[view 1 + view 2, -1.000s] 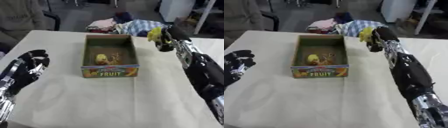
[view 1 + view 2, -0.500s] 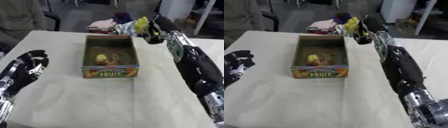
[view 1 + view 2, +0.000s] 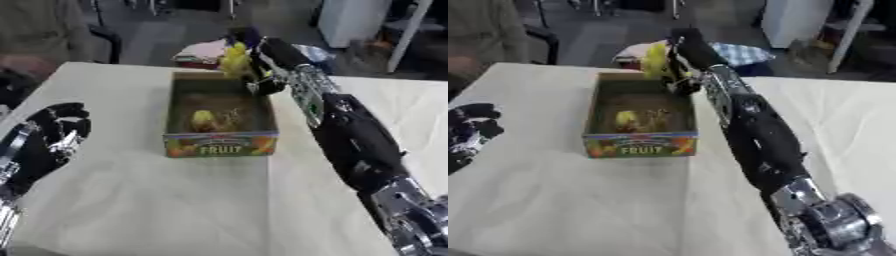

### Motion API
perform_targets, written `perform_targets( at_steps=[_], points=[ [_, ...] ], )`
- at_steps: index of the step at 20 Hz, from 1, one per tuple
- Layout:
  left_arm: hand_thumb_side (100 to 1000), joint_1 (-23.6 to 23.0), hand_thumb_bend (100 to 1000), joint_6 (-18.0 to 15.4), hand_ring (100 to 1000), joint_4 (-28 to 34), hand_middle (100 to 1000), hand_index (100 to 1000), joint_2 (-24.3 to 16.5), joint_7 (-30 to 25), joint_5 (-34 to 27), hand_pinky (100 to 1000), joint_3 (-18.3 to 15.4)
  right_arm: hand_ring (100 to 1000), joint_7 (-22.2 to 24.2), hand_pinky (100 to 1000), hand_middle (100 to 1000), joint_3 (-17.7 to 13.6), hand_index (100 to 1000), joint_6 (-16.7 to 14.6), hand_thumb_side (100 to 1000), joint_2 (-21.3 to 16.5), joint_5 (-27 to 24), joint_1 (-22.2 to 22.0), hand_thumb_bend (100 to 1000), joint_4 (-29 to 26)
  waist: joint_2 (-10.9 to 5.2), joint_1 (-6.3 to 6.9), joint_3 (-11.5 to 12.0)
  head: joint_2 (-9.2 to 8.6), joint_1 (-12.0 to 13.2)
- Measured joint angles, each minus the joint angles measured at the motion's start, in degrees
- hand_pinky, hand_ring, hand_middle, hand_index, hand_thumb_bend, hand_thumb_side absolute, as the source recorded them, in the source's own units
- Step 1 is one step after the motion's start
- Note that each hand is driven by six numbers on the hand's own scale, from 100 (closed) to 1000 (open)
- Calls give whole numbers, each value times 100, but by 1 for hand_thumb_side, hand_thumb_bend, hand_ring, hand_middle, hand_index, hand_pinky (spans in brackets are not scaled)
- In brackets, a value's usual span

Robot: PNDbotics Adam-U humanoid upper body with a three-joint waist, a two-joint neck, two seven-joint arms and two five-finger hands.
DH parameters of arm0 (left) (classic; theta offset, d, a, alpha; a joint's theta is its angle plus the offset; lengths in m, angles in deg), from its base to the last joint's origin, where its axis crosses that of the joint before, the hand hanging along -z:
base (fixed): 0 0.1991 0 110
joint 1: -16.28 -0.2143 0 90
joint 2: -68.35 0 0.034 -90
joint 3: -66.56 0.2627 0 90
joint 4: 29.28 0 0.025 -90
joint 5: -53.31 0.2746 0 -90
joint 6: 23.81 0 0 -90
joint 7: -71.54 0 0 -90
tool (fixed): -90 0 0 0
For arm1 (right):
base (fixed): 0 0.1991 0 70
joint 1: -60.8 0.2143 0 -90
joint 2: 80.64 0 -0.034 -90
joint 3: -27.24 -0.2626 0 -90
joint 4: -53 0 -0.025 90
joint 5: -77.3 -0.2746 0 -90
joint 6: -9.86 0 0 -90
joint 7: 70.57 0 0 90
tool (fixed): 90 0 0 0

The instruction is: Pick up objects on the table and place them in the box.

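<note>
Tabletop; yellow object [image 3: 233, 59] within fingers [image 3: 262, 76].

beyond my cream tabletop [image 3: 157, 200] i see a dark floor [image 3: 166, 35], a white cabinet [image 3: 346, 20] and heaped cloth [image 3: 737, 52].

A matt cream cloth covers the table [image 3: 157, 200]; the box [image 3: 220, 144] looks like printed cardboard; the right hand [image 3: 267, 65] is glossy black plastic, with silver metal at the arm joint [image 3: 829, 220]
</note>
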Motion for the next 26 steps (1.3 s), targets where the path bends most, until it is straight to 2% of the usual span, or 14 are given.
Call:
perform_targets(
  at_steps=[1, 5, 6, 7, 8, 9, 13, 15, 26],
  points=[
    [426, 0, 294, 2, 671, 0, 714, 819, 6, -2, -1, 792, 4, 554, 30, 604, 221, 8, 308, -31, 100, 48, 53, -26, 263, 45, 0, 3, 7, -3, -7],
    [427, 2, 293, 3, 671, 1, 714, 819, 6, -4, -4, 792, 5, 656, 260, 675, 431, 72, 546, -240, 120, 140, 176, -93, 338, 232, 0, 5, 7, -21, -11],
    [427, 2, 293, 4, 672, 1, 714, 819, 6, -4, -4, 792, 5, 683, 334, 689, 507, 78, 645, -296, 223, 146, 184, -96, 349, 256, 0, 5, 2, -22, -11],
    [427, 2, 292, 4, 672, 1, 714, 819, 6, -4, -4, 792, 5, 708, 399, 699, 569, 80, 706, -347, 293, 147, 184, -100, 354, 265, 0, 5, -6, -23, -10],
    [428, 2, 293, 4, 672, 1, 714, 819, 7, -4, -4, 792, 6, 723, 449, 705, 613, 84, 744, -394, 349, 147, 172, -107, 330, 265, 0, 5, -16, -23, -10],
    [429, 2, 293, 4, 672, 1, 714, 819, 7, -4, -4, 792, 6, 733, 489, 710, 639, 90, 763, -436, 350, 146, 142, -109, 353, 260, 0, 5, -26, -24, -9],
    [430, 2, 292, 4, 672, 1, 714, 819, 7, -4, -4, 792, 6, 794, 531, 750, 795, 115, 843, -547, 430, 93, -95, -108, 344, 123, 0, 4, -59, -25, 4],
    [432, 2, 292, 4, 672, 1, 714, 819, 7, -4, -4, 793, 6, 827, 517, 773, 834, 141, 861, -592, 436, 34, -267, -99, 344, -20, 0, 0, -74, -27, 12],
    [438, -21, 293, -1, 673, 0, 714, 818, 7, 8, -4, 793, -14, 813, 551, 763, 809, 460, 859, -876, 382, -475, -1342, -63, 339, -1033, 0, -62, -173, -27, 93]
  ],
)
